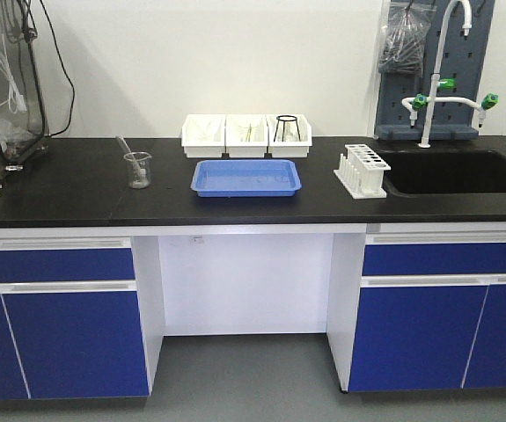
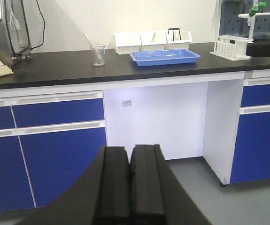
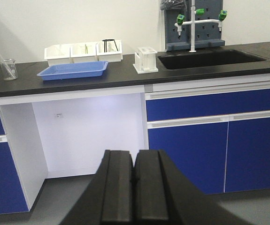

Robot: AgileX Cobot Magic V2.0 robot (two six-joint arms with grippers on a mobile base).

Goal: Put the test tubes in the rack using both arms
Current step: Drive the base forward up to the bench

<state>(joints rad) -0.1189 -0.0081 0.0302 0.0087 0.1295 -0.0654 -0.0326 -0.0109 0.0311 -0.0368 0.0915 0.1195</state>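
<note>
Left tool (image 2: 129,152) and right tool (image 3: 134,154) pinched closed, empty.
Left of the tray (image 1: 245,191), I could topple the beaker (image 1: 138,172) drawing its tube (image 1: 123,145).

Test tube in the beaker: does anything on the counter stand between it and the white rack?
Yes: the blue tray lies flat on the counter between the beaker holding the test tube and the rack. It is low, so a lifted tube would probably clear it. The white bins sit behind that line.

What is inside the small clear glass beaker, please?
A thin clear glass tube leans in the beaker, sticking out above its rim. Any liquid or further tubes cannot be made out.
</note>
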